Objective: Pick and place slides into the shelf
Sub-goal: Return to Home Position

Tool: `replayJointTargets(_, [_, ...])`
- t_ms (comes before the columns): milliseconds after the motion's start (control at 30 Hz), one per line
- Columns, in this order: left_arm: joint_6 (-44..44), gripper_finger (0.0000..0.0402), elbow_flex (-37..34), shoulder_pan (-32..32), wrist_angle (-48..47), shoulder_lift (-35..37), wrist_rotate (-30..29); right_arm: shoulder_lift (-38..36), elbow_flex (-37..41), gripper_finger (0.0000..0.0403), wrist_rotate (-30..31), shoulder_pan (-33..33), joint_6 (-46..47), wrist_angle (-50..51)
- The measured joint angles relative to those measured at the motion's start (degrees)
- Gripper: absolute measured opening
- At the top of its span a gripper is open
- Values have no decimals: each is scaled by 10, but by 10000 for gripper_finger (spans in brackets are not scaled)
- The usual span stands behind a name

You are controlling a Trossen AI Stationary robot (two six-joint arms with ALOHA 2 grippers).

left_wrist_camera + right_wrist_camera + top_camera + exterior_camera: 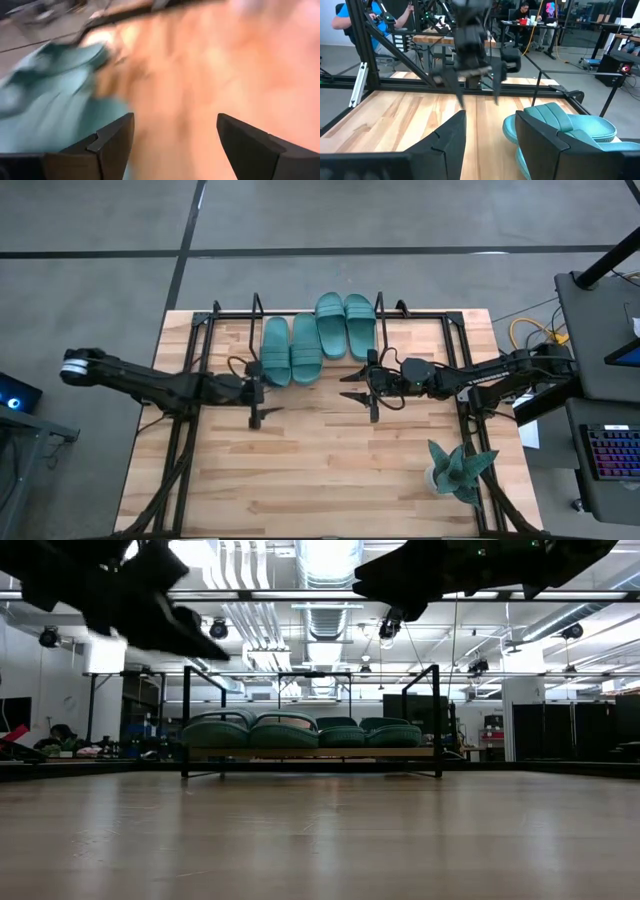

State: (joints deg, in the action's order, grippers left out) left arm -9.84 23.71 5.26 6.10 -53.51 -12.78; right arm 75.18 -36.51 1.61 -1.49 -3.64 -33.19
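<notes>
In the high view both arms reach level toward mid-frame. The left gripper (pixel 264 392) and right gripper (pixel 348 386) face each other, fingers parted and holding nothing, though the left wrist view is smeared. Four slides (pixel 305 350) sit on the shelf (pixel 310 752) at upper centre, just above the grippers. Open table (pixel 320 480) fills the lower frame, with a spiky plant (pixel 458 470) at lower right.

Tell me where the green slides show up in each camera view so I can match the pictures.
High view: the slides sit top centre, side by side at the table's far edge.
Low view: centre of frame, in a row on the shelf.
Left wrist view: a blurred teal patch on the frame's left side.
Right wrist view: frame's lower right.
Shared landmark: the wooden table, seen in all four.
</notes>
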Motion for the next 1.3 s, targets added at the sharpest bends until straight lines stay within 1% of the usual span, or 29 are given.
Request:
replayJointTargets(100, [35,254,0,0,43,20,75,0,0,161,0,0,1,0])
replayJointTargets(167, [36,239,-3,0,89,22,104,0,0,161,0,0,2,0])
replayJointTargets(233, [33,219,-4,0,133,19,108,0,0,159,0,0,2,0])
replayJointTargets(267, [16,207,-3,0,163,12,108,0,0,158,0,0,2,-1])
replayJointTargets(367, [-76,158,5,-11,250,-8,110,0,0,157,0,0,1,-2])
replayJointTargets(433, [-99,120,29,-29,286,-23,109,0,0,157,0,0,2,-3])
replayJointTargets(500, [-104,80,54,-52,266,-30,108,0,0,158,0,0,4,-2])
replayJointTargets(600, [-105,23,90,-81,195,-30,108,0,0,156,0,0,4,-1])
replayJointTargets(667, [-112,7,108,-90,147,-18,107,0,1,155,0,0,4,0])
replayJointTargets(733, [-118,10,112,-90,118,1,108,0,2,156,0,0,3,2])
replayJointTargets(833, [-119,12,106,-87,101,37,110,0,2,157,0,0,4,3])
replayJointTargets(967, [-118,13,88,-84,43,108,111,0,2,154,0,0,6,4])
replayJointTargets(1100, [-104,13,78,-76,-43,181,112,0,3,151,0,0,6,4])
replayJointTargets(1233, [-80,13,77,-63,-106,233,137,0,3,152,0,0,6,4])
replayJointTargets(1300, [-72,13,71,-57,-120,249,142,0,3,152,0,0,6,4])
